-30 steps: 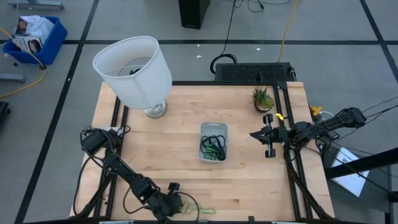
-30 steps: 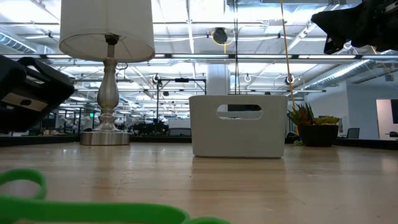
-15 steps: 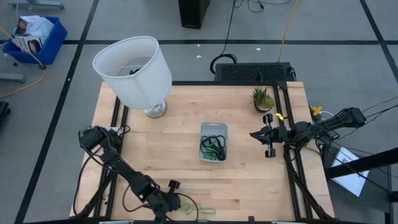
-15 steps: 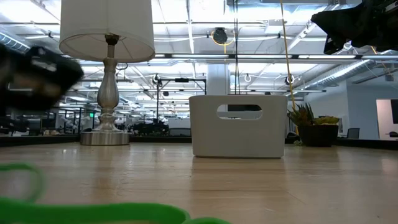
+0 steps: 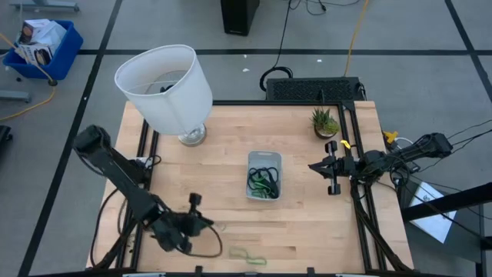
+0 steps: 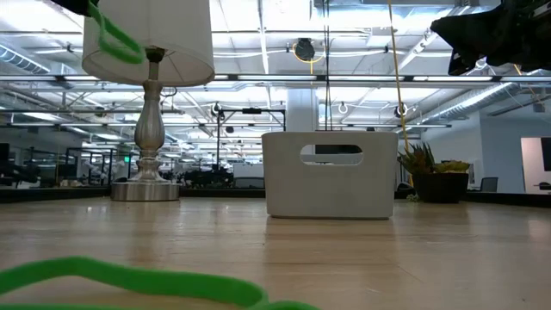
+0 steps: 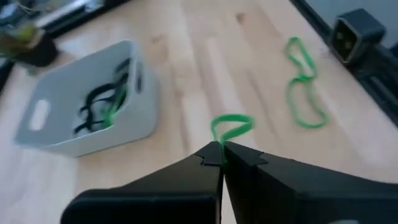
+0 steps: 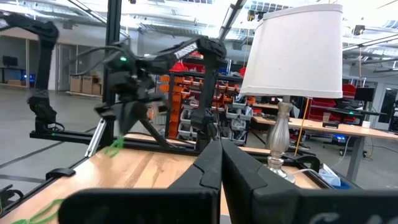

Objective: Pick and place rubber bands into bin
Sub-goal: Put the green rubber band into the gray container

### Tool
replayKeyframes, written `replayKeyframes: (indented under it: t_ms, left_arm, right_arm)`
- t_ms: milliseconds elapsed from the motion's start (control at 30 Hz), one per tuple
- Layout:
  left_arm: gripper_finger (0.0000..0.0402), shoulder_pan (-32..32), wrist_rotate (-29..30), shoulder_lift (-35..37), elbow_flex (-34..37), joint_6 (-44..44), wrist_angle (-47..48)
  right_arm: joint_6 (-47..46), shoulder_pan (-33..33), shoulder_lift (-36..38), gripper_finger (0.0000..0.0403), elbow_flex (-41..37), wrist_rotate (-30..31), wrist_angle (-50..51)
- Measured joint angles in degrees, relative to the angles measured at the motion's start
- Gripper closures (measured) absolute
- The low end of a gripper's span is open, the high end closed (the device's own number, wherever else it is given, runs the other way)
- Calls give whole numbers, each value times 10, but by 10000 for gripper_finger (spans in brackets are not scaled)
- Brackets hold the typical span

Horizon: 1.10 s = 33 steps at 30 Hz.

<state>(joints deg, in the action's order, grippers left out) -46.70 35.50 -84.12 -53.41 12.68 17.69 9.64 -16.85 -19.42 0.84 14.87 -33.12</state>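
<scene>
Rubber band [image 7: 231,126], green, pinched in my closed left gripper [image 7: 221,155]; I carry it high over the bin [image 5: 264,175] rim before releasing.

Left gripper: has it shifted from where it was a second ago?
Yes. The left gripper, pinching a green rubber band, has moved up from the table's near edge toward the bin.

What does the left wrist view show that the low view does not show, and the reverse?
Of the two, only the left wrist view shows the black and green rubber bands inside the pale plastic bin, and the left gripper shut on a light green rubber band. Of the two, only the low view shows the white-shaded lamp. Both show the bin and a green band lying on the wooden table.
</scene>
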Motion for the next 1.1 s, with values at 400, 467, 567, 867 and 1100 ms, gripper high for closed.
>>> replayKeyframes:
  t_ms: [400, 467, 567, 867, 1100]
  left_arm:
    - [398, 35, 36, 171, 321, 43, -317]
    - [398, 60, 34, 173, 334, 40, -353]
    - [398, 106, 1, 168, 320, 26, -357]
    - [398, 244, -120, 85, 179, -109, -340]
    - [399, 333, -215, -29, 86, -143, -337]
  right_arm:
    - [0, 0, 0, 403, 0, 0, 1]
    - [1, 0, 0, 403, 0, 1, 1]
    - [5, 0, 0, 403, 0, 1, 1]
    - [7, 0, 0, 403, 0, 2, 0]
    - [5, 0, 0, 403, 0, 1, 0]
